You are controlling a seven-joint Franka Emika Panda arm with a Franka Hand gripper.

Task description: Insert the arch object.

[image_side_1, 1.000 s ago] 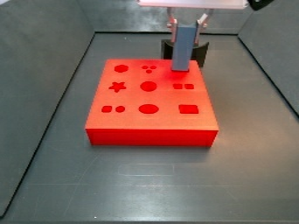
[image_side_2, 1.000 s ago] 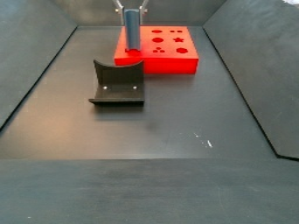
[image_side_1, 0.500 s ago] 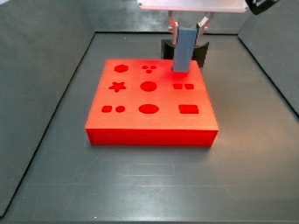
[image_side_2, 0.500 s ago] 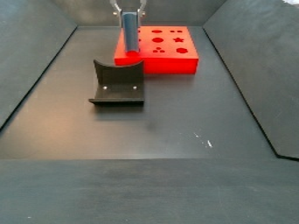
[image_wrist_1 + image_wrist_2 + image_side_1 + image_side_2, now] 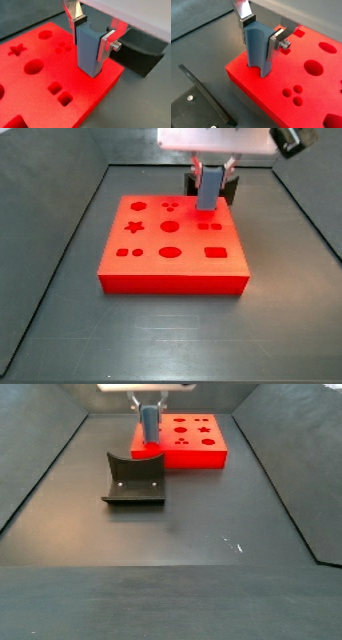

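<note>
The arch object [image 5: 258, 50] is an upright blue-grey bar with a rounded scoop along one face. My gripper [image 5: 263, 34] is shut on its upper part, with silver fingers [image 5: 80, 20] on both sides. It shows in both wrist views [image 5: 90, 52] and in both side views [image 5: 210, 193] [image 5: 148, 429]. Its lower end meets the top of the red board [image 5: 174, 253] near the corner by the fixture. Any hole under it is hidden. The gripper [image 5: 211, 176] hangs straight above that corner.
The red board [image 5: 203, 452] has several shaped holes, among them a star, circles and squares [image 5: 60, 95]. The dark L-shaped fixture [image 5: 134, 479] stands on the grey floor beside the board, close to the gripper [image 5: 143, 55]. Sloped dark walls enclose the floor.
The gripper has moved down with the bar. Less of the bar now shows above the board. Board and fixture have not moved.
</note>
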